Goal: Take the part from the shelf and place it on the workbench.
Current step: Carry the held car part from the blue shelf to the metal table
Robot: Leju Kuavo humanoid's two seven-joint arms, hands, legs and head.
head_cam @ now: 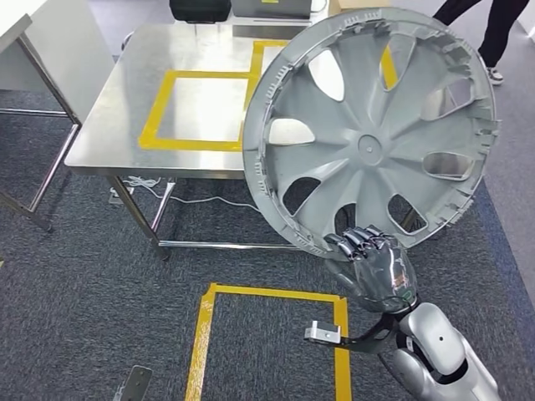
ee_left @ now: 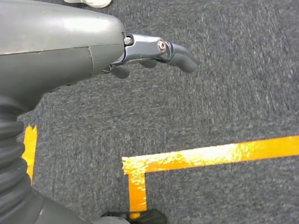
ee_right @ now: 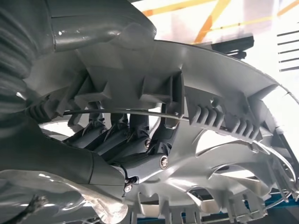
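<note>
The part is a large silver-grey wheel cover (head_cam: 372,134) with spoke-shaped openings, held up on edge in front of the steel workbench (head_cam: 126,109). My right hand (head_cam: 372,266) grips its lower rim, fingers curled over the edge. In the right wrist view the dark fingers (ee_right: 134,140) hook into the ribbed inner side of the wheel cover (ee_right: 229,130). My left hand (ee_left: 148,51) hangs over the grey carpet with nothing in it, its fingers slightly curved.
The workbench top bears yellow tape rectangles (head_cam: 189,109). A yellow tape square (head_cam: 271,334) marks the carpet below me. A person's legs (head_cam: 498,33) stand at the far right. A dark case sits behind the bench, and a white table (head_cam: 32,50) stands left.
</note>
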